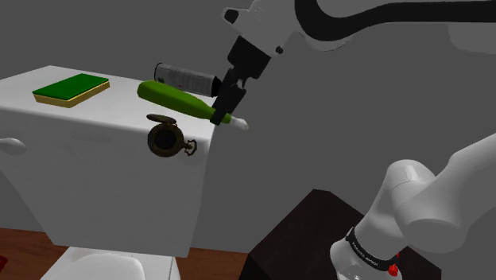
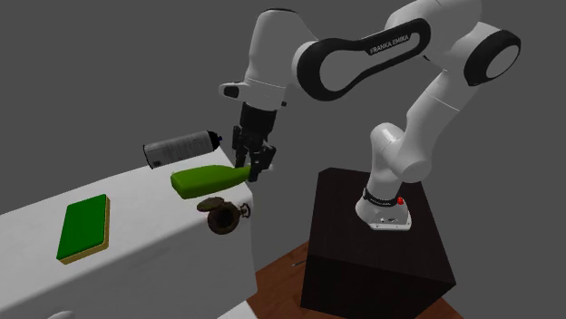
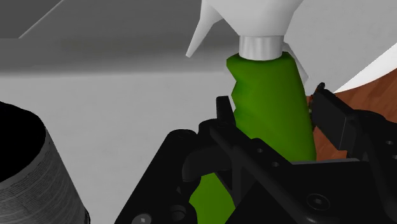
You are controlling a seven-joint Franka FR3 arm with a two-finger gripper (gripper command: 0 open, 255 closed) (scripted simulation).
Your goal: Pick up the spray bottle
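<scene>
A green spray bottle (image 1: 171,97) with a white nozzle (image 1: 238,124) lies on its side at the edge of a white toilet tank (image 1: 95,167), nozzle poking out past the tank's corner. My black gripper (image 1: 222,110) comes down from above and is open around the bottle's neck. In the second exterior view the gripper (image 2: 249,168) is around the right end of the green bottle (image 2: 204,179). In the wrist view the fingers (image 3: 222,118) stand on either side of the green neck (image 3: 270,83) just behind the white spray head. Whether the bottle still rests on the tank lid I cannot tell.
A grey can (image 1: 187,78) lies on its side just behind the bottle. A green flat pad (image 1: 71,88) sits on the tank lid at the shoulder view's left. A brass round watch (image 1: 167,137) hangs at the tank's front corner. The dark stand (image 2: 381,245) is at the right.
</scene>
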